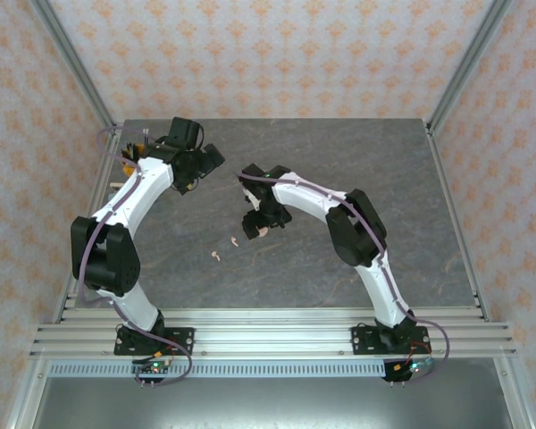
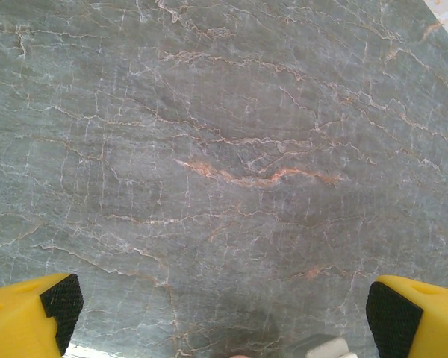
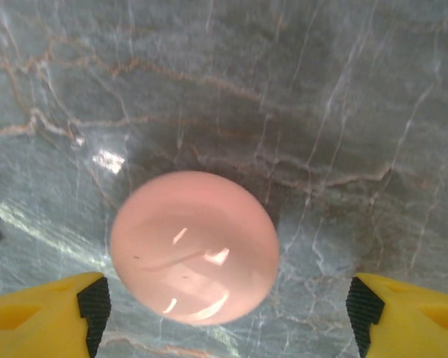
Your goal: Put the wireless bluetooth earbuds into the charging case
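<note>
The right hand point(image 3: 228, 306) is held apart on either side of a round pink case point(image 3: 194, 246), not touching it. The left hand point(image 2: 224, 306) is spread wide over the desk point(image 2: 209, 149).

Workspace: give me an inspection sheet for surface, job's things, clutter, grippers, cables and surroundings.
Surface: grey veined marble table.
Job's things: pink round case, looks closed, on the table; first earbud and second earbud, both pale pink, loose to its left.
Clutter: small unclear items at the table's far-left corner.
Grippers: left gripper open over bare table; right gripper open, straddling the case.
Cables: left purple cable and right purple cable run along the arms.
Surroundings: patterned walls, aluminium frame posts.
</note>
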{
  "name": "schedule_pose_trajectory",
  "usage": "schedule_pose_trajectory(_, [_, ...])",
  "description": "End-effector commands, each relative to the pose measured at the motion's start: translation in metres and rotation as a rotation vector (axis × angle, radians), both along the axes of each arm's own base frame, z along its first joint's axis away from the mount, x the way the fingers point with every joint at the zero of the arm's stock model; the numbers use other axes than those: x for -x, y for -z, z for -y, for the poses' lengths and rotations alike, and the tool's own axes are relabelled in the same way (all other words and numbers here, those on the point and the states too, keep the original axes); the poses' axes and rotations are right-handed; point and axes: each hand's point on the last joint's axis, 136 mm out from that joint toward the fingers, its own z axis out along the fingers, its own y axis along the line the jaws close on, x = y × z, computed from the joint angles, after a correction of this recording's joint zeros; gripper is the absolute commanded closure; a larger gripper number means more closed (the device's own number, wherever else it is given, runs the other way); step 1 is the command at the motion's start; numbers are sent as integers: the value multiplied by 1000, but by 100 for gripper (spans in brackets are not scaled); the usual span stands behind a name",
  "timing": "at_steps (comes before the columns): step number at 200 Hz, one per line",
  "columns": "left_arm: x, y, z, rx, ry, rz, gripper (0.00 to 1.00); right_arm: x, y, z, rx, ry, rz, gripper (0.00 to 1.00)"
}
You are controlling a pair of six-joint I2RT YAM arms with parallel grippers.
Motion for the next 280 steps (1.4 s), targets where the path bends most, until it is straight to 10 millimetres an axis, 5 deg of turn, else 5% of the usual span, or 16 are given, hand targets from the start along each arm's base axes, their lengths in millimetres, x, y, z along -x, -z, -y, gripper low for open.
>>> schedule_pose_trajectory(1, [-10, -7, 0, 14, -8, 24, 0, -15, -10, -2, -22, 45, 16, 16])
schedule_pose_trajectory(41, [-12, -9, -1, 9, -5, 29, 0, -33, -37, -17, -119, 76, 38, 14])
schedule_pose_trajectory(88, [-14, -12, -1, 4, 1, 36, 0, -36, -45, -16, -131, 84, 29, 13])
schedule_pose_trajectory(218, [-16, -17, 1, 20, -1, 46, 0, 2, 3, -8, 31, -100, -70, 14])
schedule_pose_trajectory(280, [-12, -19, 3, 42, -4, 54, 0, -6, 10, 5, 125, -15, -6, 21])
